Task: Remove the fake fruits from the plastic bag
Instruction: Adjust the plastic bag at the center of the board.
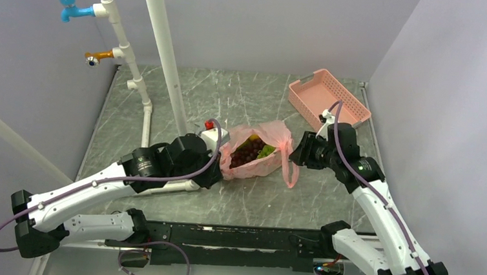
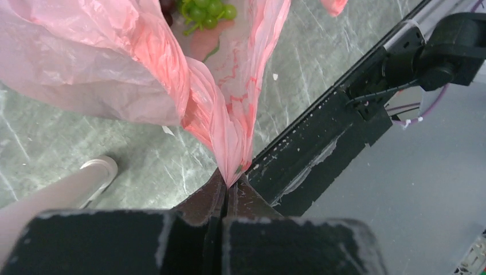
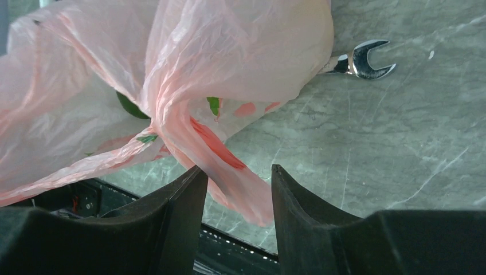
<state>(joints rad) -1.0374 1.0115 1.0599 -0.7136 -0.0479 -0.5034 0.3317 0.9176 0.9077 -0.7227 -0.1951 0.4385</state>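
I am pinching the plastic bag [image 2: 86,69] tight in my left tool [image 2: 228,180]; my right tool [image 3: 238,175] is gaping around another fold of it.

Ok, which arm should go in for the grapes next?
Right, probably: the right pincer stands open at the bag, free to reach the grapes, while the left pincer is clamped shut on the bag's edge.

Pink plastic bag [image 1: 271,165] mouth gaping upward, reachable from above, left gripper [image 2: 229,183] clamped on its left edge, right gripper [image 3: 235,172] jaws apart astride a handle, both sides taken, white pipe [image 1: 168,61] close on the left, wrench [image 3: 364,60] tucked against the bag, bare table [image 1: 249,202] in front.
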